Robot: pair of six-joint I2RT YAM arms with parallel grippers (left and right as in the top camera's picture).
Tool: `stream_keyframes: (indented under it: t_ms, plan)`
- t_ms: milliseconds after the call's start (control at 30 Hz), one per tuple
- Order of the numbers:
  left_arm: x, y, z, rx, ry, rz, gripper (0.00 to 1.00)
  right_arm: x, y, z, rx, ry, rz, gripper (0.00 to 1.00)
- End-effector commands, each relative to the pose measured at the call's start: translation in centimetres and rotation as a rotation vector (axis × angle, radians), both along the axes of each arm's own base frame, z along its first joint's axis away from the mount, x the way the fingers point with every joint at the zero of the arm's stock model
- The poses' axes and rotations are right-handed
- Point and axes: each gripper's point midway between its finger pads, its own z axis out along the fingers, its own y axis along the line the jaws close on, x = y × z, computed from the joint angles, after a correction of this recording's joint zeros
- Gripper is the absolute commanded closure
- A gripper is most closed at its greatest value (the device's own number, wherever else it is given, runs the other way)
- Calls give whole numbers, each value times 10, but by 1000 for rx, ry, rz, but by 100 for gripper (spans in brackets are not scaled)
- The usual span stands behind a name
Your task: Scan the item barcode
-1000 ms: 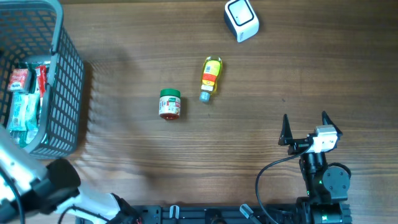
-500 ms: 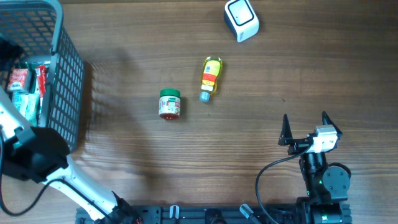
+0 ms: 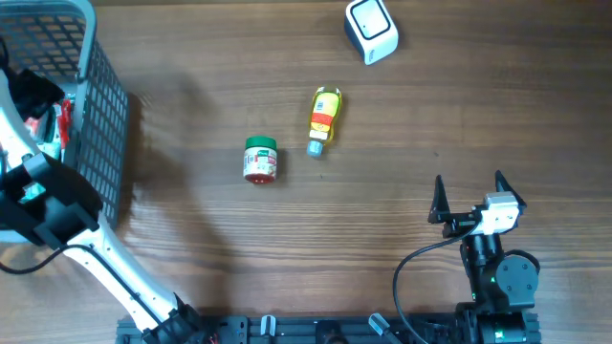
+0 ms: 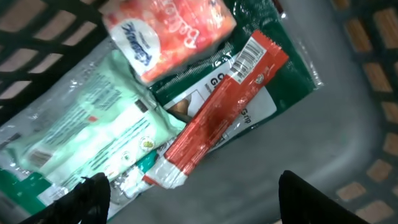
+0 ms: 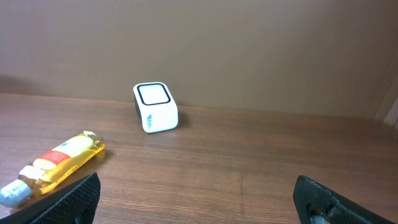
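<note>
Where the left arm (image 3: 43, 196) overlaps the basket (image 3: 103, 105), packets (image 3: 63, 121) mostly hide.

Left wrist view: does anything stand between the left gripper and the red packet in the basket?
Nothing visible does. The red packet lies on top of the other packets in the basket, and the left gripper hangs open over it. The orange pack lies beside its barcode end, not over it.
</note>
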Motion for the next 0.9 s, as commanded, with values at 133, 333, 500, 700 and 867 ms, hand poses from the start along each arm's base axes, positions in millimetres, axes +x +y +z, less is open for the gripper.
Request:
stream_keyframes:
  t_ms: [133, 333, 500, 700, 867]
  plan:
    - [7, 4, -51, -41, 54, -31, 28, 0, -4, 2, -17, -10, -22, 0]
    - [7, 2, -68, -58, 82, -33, 33, 0, -4, 2, -17, -10, -22, 0]
    - [4, -1, -73, -72, 103, -37, 43, 0, -4, 2, -17, -10, -22, 0]
    - [14, -16, -44, -10, 92, -86, 48, 0, -4, 2, -17, -10, -22, 0]
    - [24, -24, -14, 105, 83, -125, 48, 0, -4, 2, -17, -10, -22, 0]
